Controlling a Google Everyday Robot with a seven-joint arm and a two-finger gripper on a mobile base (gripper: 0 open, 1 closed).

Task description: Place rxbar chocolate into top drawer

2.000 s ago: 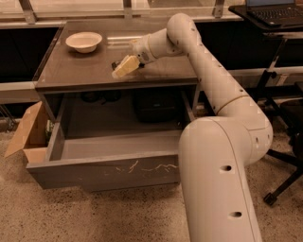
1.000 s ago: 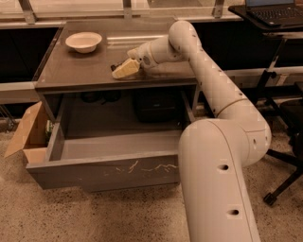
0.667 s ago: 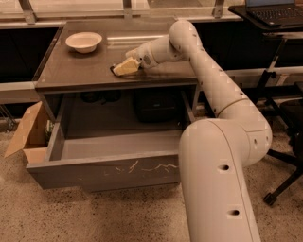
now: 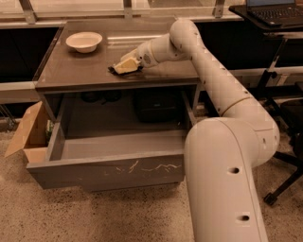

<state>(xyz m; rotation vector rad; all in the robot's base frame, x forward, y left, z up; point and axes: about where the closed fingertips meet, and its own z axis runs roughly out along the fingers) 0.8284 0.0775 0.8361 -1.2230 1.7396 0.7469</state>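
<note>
The rxbar chocolate (image 4: 113, 70) lies flat on the brown tabletop (image 4: 71, 71); only its dark edges show under my gripper. My gripper (image 4: 126, 65), with pale yellow tips, is down on top of the bar, near the middle of the table's front half. The top drawer (image 4: 109, 171) is pulled out wide below the tabletop, with white scratch marks across its grey front panel. Its inside holds dark things at the back. My white arm reaches in from the right, over the drawer's right end.
A white bowl (image 4: 84, 41) stands at the table's back left. An open cardboard box (image 4: 26, 134) sits on the floor left of the drawer. Dark objects (image 4: 156, 106) sit under the table. A stand with a laptop (image 4: 272, 9) is at right.
My gripper has shifted slightly left and lower, down onto the bar on the tabletop. The drawer and bowl have not moved.
</note>
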